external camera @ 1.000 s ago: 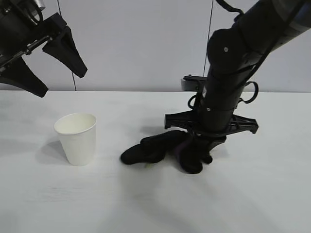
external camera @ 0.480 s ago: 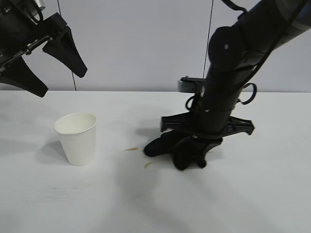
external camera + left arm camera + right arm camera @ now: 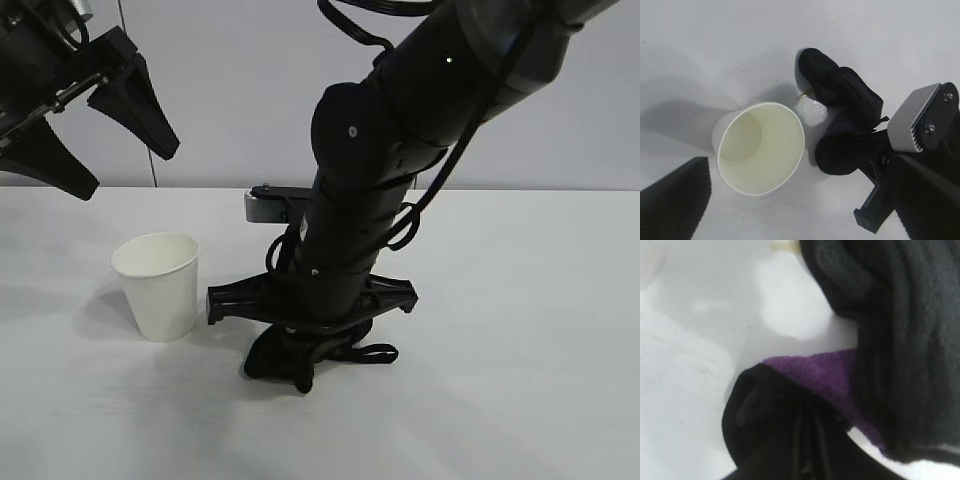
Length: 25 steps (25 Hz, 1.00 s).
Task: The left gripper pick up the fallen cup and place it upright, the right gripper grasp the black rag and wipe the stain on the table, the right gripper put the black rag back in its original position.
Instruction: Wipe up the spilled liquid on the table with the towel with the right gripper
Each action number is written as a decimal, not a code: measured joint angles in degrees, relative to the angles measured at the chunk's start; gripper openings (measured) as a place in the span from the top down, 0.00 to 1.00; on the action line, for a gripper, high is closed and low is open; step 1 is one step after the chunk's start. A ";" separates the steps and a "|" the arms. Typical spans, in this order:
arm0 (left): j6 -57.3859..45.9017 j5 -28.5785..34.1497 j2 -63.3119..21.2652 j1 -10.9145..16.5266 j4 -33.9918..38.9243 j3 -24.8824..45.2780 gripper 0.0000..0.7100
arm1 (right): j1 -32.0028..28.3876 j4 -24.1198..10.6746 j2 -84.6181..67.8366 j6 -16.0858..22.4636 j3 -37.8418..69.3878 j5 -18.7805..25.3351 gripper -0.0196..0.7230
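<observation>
Since a second ago, your right hand (image 3: 300, 352) has dragged the black rag (image 3: 290, 362) from mid-bench toward the cup (image 3: 157, 285), sweeping over the spot where amber streaks showed half a second back. From the exterior view, that hand presses straight down, clamped on the rag, so the cloth stays bunched against the bench (image 3: 520, 400) for wiping. The cup stands upright just beside it, apart. Your left hand (image 3: 85, 125) hangs high above the cup, fingers spread, parked out of the way.

From the left wrist view, the rag (image 3: 845, 120) lies close beside the cup (image 3: 760, 150), and a small amber trace of the stain (image 3: 803, 95) peeks out at the cloth's edge, so wiping looks unfinished.

From the right wrist view, a bit of amber stain, black folds and the rag's purple edge (image 3: 825, 372) show, pressed on the bench.
</observation>
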 joint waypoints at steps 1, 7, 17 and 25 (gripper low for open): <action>0.00 0.00 0.00 0.00 0.00 0.00 0.02 | -0.28 -0.19 1.23 0.00 -2.40 0.75 0.96; 0.00 0.00 0.00 0.00 0.00 0.00 0.02 | -4.58 0.02 5.60 0.00 -10.95 4.62 0.96; 0.00 -0.24 0.00 0.00 0.20 0.00 0.02 | -13.45 -0.03 5.32 -3.84 -11.51 10.18 0.96; 0.00 0.21 0.00 0.00 0.24 0.00 0.02 | -13.94 -1.30 -5.51 -4.93 5.73 10.21 0.96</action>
